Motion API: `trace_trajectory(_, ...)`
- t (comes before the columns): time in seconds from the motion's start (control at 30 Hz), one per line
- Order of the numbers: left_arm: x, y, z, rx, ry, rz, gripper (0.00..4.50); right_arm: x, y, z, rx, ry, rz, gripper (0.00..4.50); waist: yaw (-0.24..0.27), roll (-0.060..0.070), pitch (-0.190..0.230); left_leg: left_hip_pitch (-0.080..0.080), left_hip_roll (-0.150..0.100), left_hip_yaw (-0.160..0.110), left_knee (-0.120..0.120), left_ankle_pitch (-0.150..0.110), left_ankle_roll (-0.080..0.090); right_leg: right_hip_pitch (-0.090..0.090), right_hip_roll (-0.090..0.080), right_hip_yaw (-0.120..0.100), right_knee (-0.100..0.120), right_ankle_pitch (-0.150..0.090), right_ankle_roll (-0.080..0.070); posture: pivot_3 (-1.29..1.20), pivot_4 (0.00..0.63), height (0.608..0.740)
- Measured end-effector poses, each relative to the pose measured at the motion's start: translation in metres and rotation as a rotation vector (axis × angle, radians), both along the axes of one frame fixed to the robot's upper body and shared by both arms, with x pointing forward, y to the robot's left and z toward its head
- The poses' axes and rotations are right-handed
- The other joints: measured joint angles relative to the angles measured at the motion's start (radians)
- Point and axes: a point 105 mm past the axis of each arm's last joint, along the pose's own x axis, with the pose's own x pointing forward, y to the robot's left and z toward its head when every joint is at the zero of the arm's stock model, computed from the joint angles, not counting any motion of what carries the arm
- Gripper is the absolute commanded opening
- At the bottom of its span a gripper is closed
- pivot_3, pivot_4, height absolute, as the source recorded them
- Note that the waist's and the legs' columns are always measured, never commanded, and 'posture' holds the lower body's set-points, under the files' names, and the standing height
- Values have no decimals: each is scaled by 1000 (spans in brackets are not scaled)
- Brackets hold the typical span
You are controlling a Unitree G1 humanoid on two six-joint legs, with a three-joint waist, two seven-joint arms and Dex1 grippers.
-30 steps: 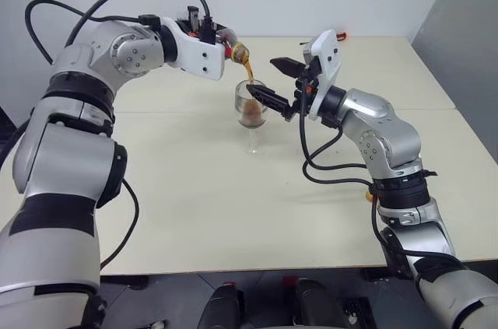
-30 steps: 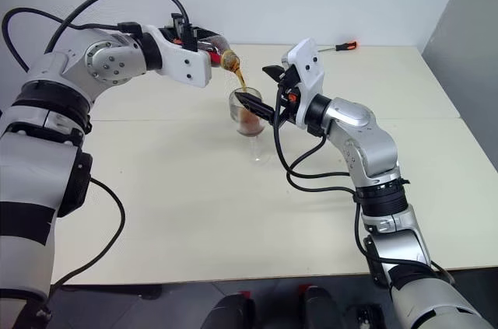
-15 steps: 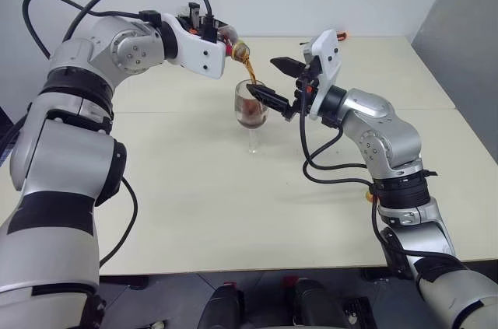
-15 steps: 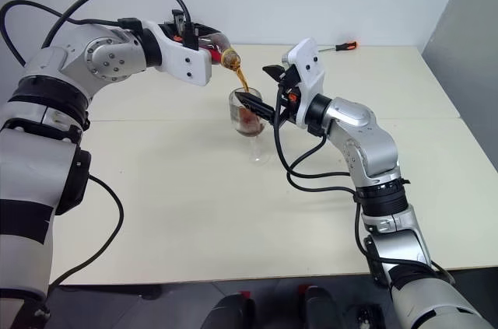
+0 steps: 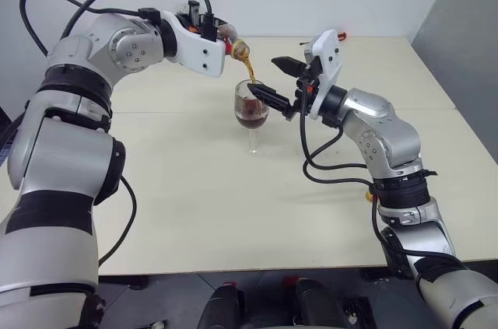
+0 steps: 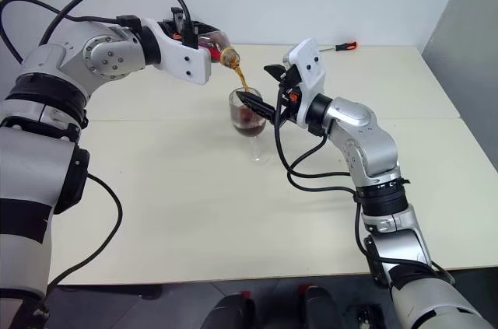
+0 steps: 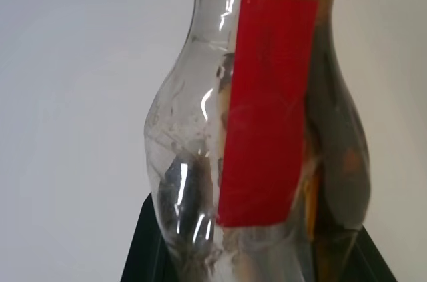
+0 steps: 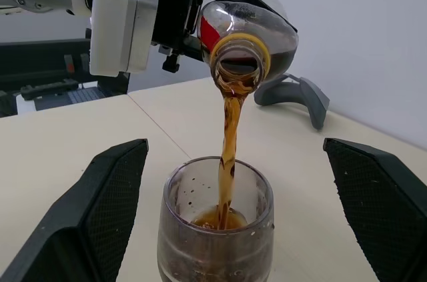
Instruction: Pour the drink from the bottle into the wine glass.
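My left gripper [image 5: 216, 35] is shut on the bottle [image 5: 233, 41], a clear one with a red label [image 7: 267, 109], held tipped on its side above the wine glass [image 5: 251, 107]. From its open mouth [image 8: 240, 62] a thin amber stream of the drink [image 8: 230, 129] falls into the glass bowl [image 8: 217, 222], where dark liquid fills the lower part. The glass stands upright on the table [image 5: 194, 189]. My right gripper [image 5: 274, 80] is open; its black fingers [image 8: 107, 202] flank the bowl, one on each side, with a gap to the glass.
The pale table top has a seam running across it behind the glass. A red-handled tool [image 6: 342, 46] lies near the far edge. A grey curved object [image 8: 300, 95] sits on the table beyond the glass.
The dark level in the glass has risen as the stream keeps falling. My right arm and the glass have stayed in place; my left gripper has risen slightly.
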Motion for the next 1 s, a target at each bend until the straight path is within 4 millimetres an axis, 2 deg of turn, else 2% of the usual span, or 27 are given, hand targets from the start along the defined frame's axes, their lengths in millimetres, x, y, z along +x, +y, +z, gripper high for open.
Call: trace_trajectory(1.0, -3, 0, -7, 60, 18, -20, 1059, 3, -1, -3, 2, 10, -5, 4500, 0, 0, 0, 0, 0, 0, 0, 0, 0, 0, 0, 0, 0, 0, 0, 0, 150, 740)
